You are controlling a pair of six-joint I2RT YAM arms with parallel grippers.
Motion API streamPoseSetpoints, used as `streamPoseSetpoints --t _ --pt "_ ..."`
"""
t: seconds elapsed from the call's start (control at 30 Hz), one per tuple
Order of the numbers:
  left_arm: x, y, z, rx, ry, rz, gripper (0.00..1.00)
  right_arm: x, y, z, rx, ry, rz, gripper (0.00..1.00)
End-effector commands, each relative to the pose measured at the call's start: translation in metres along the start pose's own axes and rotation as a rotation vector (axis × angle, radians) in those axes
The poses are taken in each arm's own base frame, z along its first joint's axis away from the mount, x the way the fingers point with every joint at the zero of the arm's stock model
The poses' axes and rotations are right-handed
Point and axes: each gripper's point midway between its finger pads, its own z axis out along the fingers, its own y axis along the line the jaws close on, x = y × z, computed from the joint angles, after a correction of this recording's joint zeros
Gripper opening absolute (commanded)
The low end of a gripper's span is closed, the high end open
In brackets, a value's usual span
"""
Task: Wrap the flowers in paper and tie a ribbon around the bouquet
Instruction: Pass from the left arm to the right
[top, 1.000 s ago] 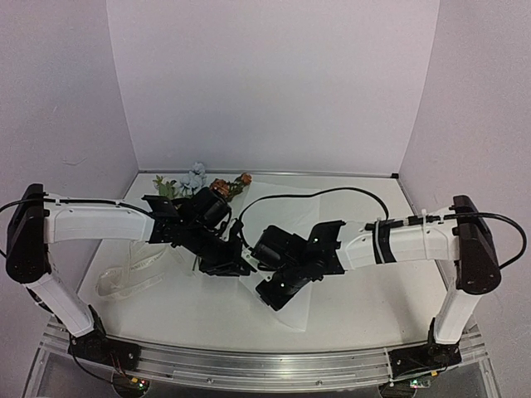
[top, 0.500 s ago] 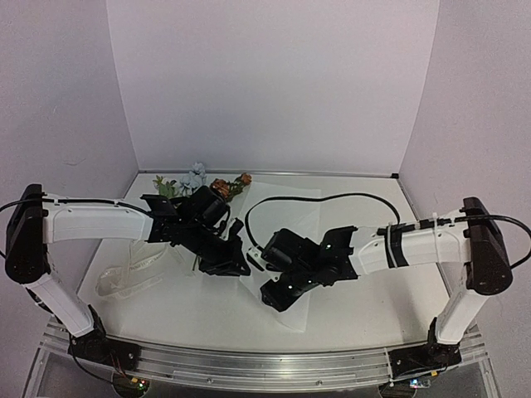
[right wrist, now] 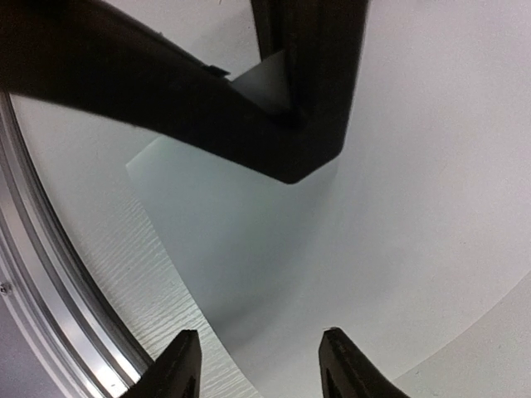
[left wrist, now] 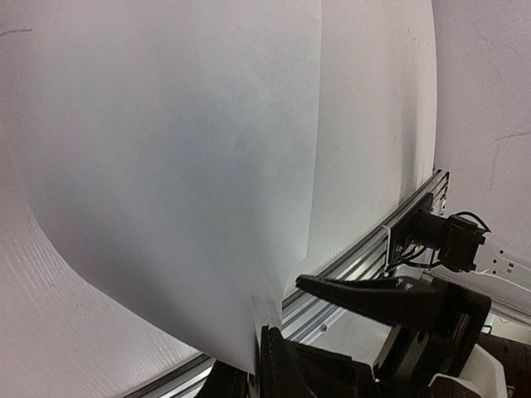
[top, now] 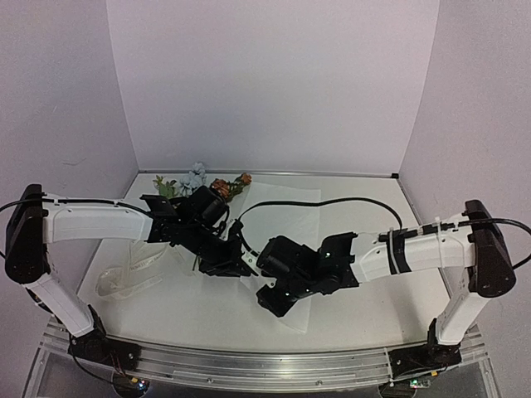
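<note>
Wrapping looks barely begun: the left pincer (top: 236, 264) is closed thin on a corner of the paper (top: 299, 224), lifting that edge into a curl above the counter (top: 390, 319), while the right pincer (top: 270, 300) hovers just beside it, fingers parted and holding nothing. The flowers (top: 203, 181) lie at the far left, blooms near the back wall and stems hidden under the left arm, not enclosed by the paper as far as I can tell. No cone is formed and the ribbon (top: 129, 274) lies loose near the left edge, so rolling and tying both remain.
</note>
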Motion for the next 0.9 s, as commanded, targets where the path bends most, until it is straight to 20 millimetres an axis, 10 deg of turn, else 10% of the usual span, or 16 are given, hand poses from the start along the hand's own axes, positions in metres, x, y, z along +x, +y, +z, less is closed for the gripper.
streamPoseSetpoints --t 0.0,0.23,0.5,0.87 --pt "-0.004 -0.013 -0.013 0.050 -0.033 0.010 0.09 -0.021 -0.005 0.001 0.053 -0.054 -0.001 0.25" --pt "-0.003 -0.004 -0.013 0.028 -0.048 -0.003 0.19 -0.023 -0.005 -0.004 0.044 -0.077 0.025 0.00" --pt "-0.016 0.011 -0.045 -0.002 -0.176 -0.042 0.75 -0.019 -0.009 -0.010 0.043 -0.095 0.078 0.00" --pt "-0.020 0.056 -0.059 0.109 -0.241 -0.221 0.70 -0.030 -0.013 -0.012 -0.001 -0.173 0.259 0.00"
